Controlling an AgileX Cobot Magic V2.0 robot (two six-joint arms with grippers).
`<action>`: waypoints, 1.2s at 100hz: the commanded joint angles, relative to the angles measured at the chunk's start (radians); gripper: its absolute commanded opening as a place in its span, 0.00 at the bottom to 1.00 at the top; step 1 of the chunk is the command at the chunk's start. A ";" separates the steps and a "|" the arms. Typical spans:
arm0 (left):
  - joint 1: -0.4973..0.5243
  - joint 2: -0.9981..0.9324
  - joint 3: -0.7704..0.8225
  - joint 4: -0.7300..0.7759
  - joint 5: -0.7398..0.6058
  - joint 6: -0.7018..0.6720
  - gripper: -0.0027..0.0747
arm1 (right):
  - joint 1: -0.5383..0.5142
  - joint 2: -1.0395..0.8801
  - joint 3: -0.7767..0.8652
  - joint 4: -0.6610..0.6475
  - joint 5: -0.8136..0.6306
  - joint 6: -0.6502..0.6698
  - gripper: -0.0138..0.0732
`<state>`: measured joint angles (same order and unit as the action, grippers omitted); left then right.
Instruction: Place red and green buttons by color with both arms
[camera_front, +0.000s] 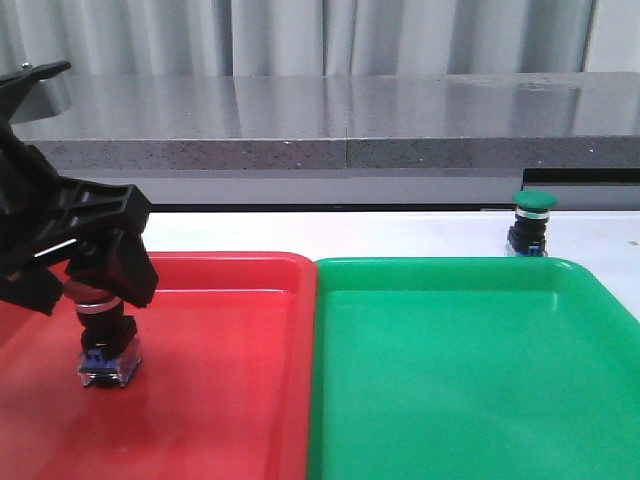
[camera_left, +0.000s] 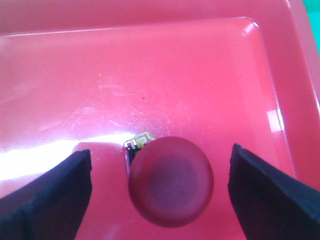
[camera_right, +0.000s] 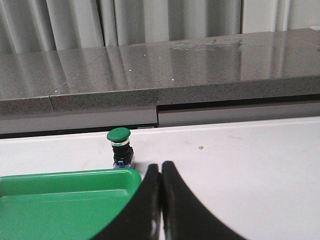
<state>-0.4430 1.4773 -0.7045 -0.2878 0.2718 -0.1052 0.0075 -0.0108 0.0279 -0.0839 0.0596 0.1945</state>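
Red button (camera_front: 106, 345) standing upright on the floor of the red tray (camera_front: 230, 400), toward the tray's left part in the front view; blue-clear base down, black body above it, silver collar just under the claw; dark red mushroom cap seen from above in the left wrist view (camera_left: 170, 181), round and matte, a small yellowish wire terminal peeking out beside it. Left gripper (camera_front: 85, 285) straddling the cap, jaws spread wide, with clear red tray floor showing between the cap and each of the two black fingers (camera_left: 55, 192) in the left wrist view, so parted and not clamping the button. Green button (camera_front: 531, 222) upright on the white table (camera_front: 400, 235), outside the green tray (camera_front: 470, 380), just beyond that tray's far right corner; green cap on top, silver collar, black body, blue base touching the tabletop; same button in the right wrist view (camera_right: 120, 147), just past the tray's rim (camera_right: 75, 176). Right gripper (camera_right: 161, 200) out of the front view; in its wrist view the two curved black fingers (camera_right: 182, 210) pressed together with only a thin seam between them, closed on nothing, near the green button but apart from it. Red and green trays side by side, rims touching at the middle. Grey stone ledge (camera_front: 340, 125) behind the table, pale curtain (camera_front: 300, 35) beyond.
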 joint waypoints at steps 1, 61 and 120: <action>-0.010 -0.073 -0.019 0.003 -0.034 0.000 0.74 | -0.001 -0.021 -0.019 0.002 -0.073 -0.001 0.08; 0.110 -0.609 0.048 0.077 -0.023 0.005 0.01 | -0.001 -0.021 -0.019 0.002 -0.073 -0.001 0.08; 0.160 -0.951 0.220 0.233 -0.004 0.005 0.01 | -0.001 -0.021 -0.019 0.002 -0.073 -0.001 0.08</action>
<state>-0.2889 0.5523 -0.4758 -0.0705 0.3337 -0.0996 0.0075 -0.0108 0.0279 -0.0830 0.0596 0.1945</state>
